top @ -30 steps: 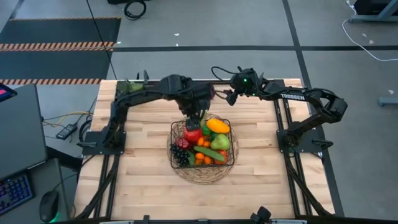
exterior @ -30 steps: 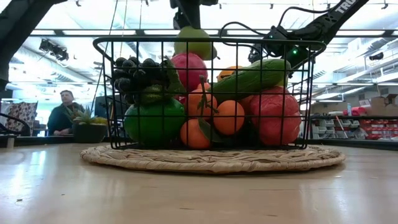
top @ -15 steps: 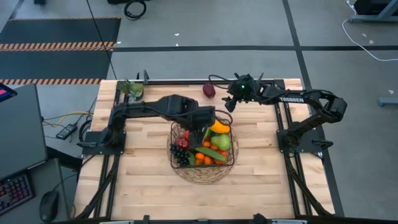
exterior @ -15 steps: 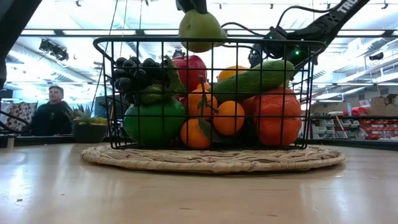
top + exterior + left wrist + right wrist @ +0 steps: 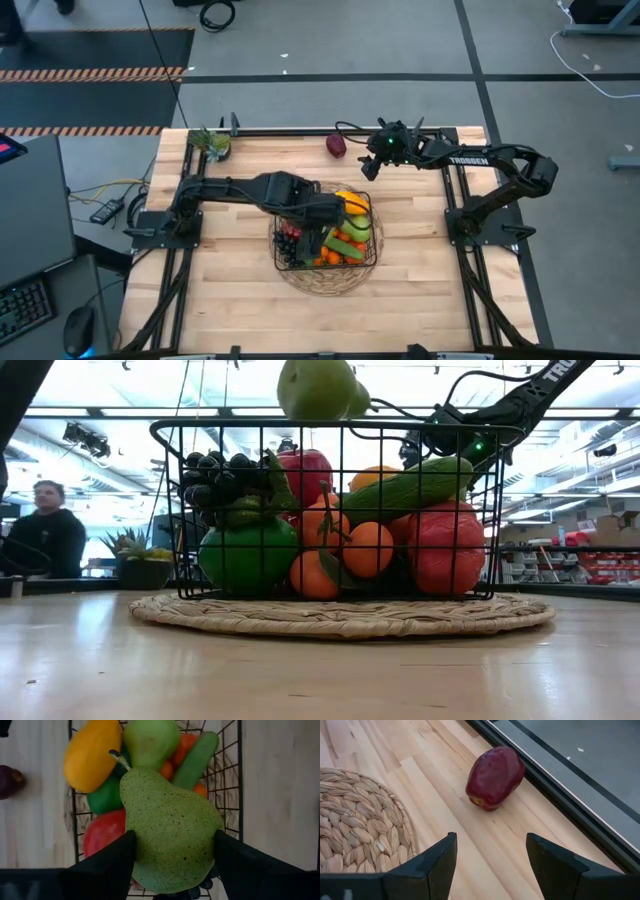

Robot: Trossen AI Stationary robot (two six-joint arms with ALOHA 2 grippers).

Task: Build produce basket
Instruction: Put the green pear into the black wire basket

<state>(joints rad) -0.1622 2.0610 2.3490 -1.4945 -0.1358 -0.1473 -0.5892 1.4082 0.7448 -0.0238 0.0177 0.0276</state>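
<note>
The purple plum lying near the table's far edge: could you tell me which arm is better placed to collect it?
The right: its open right gripper faces the plum, while the left gripper is busy holding a green pear above the basket.

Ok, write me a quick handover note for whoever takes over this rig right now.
Left gripper: shut on a green pear, held above the black wire basket.
Right gripper: open, empty, near the table's far edge, facing a dark red plum that lies on the wood beside the woven mat.
Done: the basket stands on the mat, filled with grapes, oranges, a cucumber, a second pear and other produce.
Left: lower and release the held pear into the basket, then fetch the plum.
</note>
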